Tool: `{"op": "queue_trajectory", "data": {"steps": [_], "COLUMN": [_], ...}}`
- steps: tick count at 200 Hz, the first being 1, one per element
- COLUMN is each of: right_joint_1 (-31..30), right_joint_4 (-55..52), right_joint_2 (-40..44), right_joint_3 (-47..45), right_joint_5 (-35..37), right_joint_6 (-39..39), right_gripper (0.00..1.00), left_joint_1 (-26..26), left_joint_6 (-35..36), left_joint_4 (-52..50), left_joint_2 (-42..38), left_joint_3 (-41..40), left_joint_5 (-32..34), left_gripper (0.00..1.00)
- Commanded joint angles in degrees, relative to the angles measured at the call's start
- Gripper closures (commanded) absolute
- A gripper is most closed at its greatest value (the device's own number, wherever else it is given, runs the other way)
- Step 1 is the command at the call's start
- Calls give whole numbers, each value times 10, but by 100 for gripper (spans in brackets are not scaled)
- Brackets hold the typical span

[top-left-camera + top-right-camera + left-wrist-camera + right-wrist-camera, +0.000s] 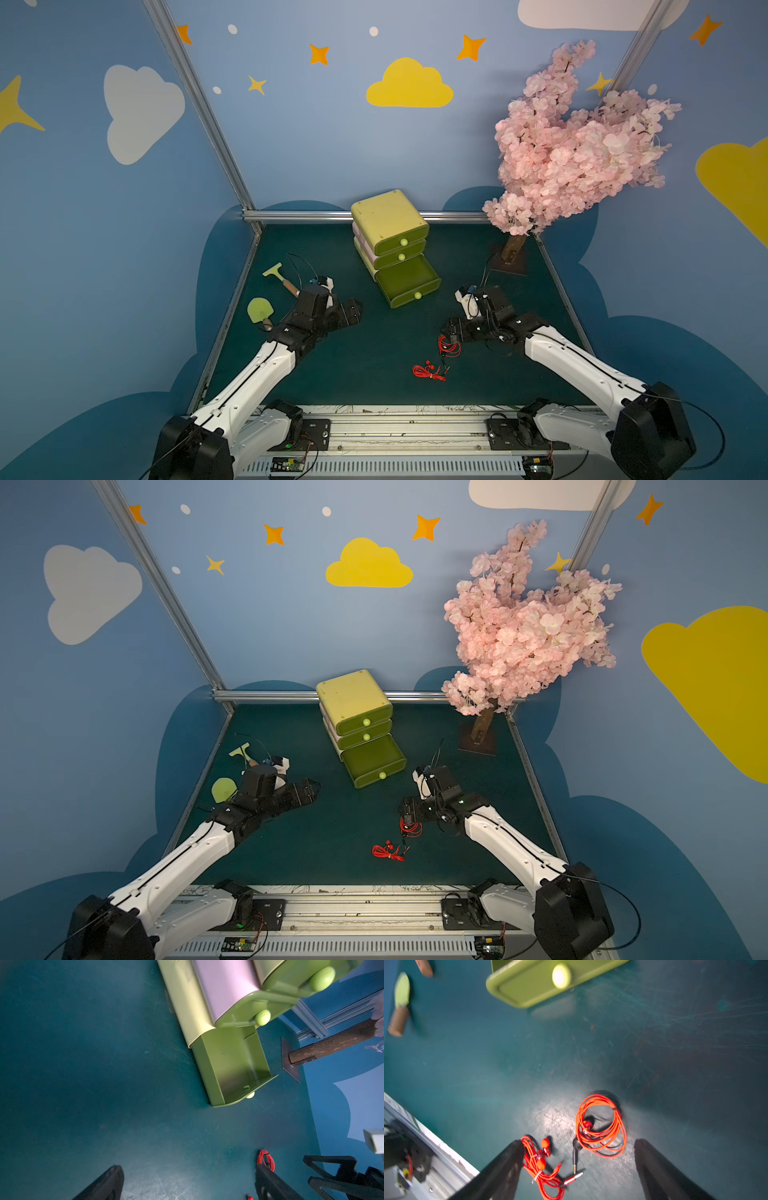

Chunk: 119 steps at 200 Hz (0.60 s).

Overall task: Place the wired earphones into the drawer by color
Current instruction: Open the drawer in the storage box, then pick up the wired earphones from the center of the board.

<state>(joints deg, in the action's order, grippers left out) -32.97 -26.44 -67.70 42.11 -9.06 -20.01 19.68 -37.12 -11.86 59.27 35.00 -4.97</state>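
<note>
Our right fingers (pixel 451 331) are spread wide and hold nothing. They hang low over one red coil (pixel 601 1126) of earphones. In the right wrist view the coil lies between the two tips, with a gap on each side. A second red bundle (pixel 428 371) lies on the surface (pixel 365 353) just near and left of the coil, and its buds and plug are loose beside it.

Our left fingers (pixel 351 311) are spread wide too, with nothing in them, well off to the left. Between the two arms and a bit farther away, the bottom drawer (pixel 405 270) of the green chest (pixel 388 216) is pulled out. The two drawers above it are shut.

A green scraper (pixel 274 271) and a round green paddle (pixel 259 309) lie at the left. A pink tree (pixel 573 145) stands at the far right.
</note>
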Motion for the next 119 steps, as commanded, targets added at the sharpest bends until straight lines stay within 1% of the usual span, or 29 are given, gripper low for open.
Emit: {"op": "queue_trajectory", "data": {"steps": [1,9,15,54,95,107,119], "right_joint_1": [-27,-38,-44,-75,-81,-80,-81], "right_joint_4": [-28,-26,-27,-42,-25,-23,-22], "right_joint_2": [-15,-22,-29,-88,-136,-152,-167], "right_joint_3": [14,18,21,53,64,70,77], "right_joint_5": [17,21,25,57,51,48,47], "right_joint_6": [-10,-6,-4,5,9,12,10], "right_gripper": [19,22,23,24,24,29,31], "left_joint_1": [2,3,2,4,4,4,3], "left_joint_6": [-16,-16,-16,-15,-18,-17,-16], "left_joint_4": [21,20,19,18,9,6,3], "left_joint_2": [-5,-6,-7,-7,-15,-18,-23], "left_joint_3": [-8,-9,-9,-11,-14,-15,-15], "left_joint_5": [1,3,3,5,7,8,11], "left_gripper": [0,0,0,0,0,0,0]}}
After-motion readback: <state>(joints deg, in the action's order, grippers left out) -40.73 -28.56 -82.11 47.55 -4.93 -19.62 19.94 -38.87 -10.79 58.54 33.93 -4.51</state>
